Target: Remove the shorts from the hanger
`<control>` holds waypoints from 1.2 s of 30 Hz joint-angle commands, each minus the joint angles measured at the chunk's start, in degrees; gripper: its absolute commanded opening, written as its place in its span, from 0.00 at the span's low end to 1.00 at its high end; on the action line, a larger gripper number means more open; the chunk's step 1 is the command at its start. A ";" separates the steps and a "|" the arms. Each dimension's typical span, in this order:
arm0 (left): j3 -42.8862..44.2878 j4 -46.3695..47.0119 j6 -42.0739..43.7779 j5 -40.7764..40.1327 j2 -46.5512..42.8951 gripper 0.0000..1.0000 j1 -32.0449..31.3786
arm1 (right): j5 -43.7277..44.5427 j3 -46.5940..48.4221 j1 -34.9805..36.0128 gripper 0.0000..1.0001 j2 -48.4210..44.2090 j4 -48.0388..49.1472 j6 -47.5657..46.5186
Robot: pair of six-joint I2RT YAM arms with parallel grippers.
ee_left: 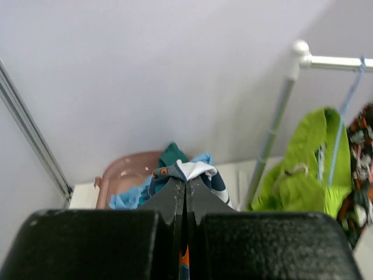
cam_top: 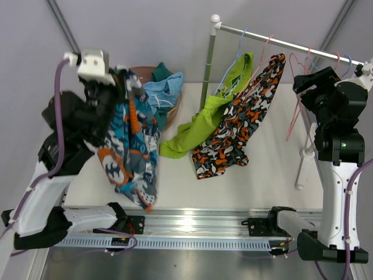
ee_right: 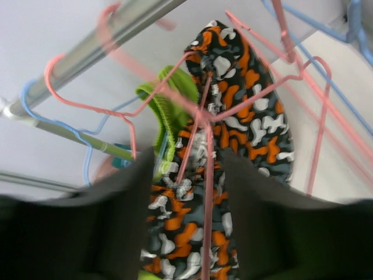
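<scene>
Dangling from the left gripper (cam_top: pixel 119 81), whose fingers (ee_left: pixel 175 195) are pinched together on the cloth, the blue-white-orange cartoon-print shorts (cam_top: pixel 131 146) hang well left of the rail (cam_top: pixel 280 39). Lime green shorts (cam_top: pixel 201 125) and black-orange-white print shorts (cam_top: pixel 239 125) hang on hangers under the rail, touching each other. Left of the rail's post, light blue shorts (cam_top: pixel 163 93) and dark teal shorts (cam_top: pixel 166 73) lie in a pink basket (cam_top: pixel 144 71). Near the rail's right end, the right gripper (ee_right: pixel 189 157) holds its fingers apart, with a pink hanger (ee_right: pixel 204 116) wire seen between them.
</scene>
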 commanded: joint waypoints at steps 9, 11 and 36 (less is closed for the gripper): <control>50.46 -1.36 2.60 19.78 38.65 0.00 29.47 | -5.43 -7.94 -0.20 0.92 -5.26 1.95 -0.89; 46.40 2.11 -2.04 23.11 38.64 0.00 34.74 | -5.43 -9.86 -0.12 0.93 -7.19 1.95 -1.32; 27.50 -9.48 -20.00 32.79 40.10 0.99 42.32 | -20.99 4.78 4.79 0.95 -1.59 15.23 -2.38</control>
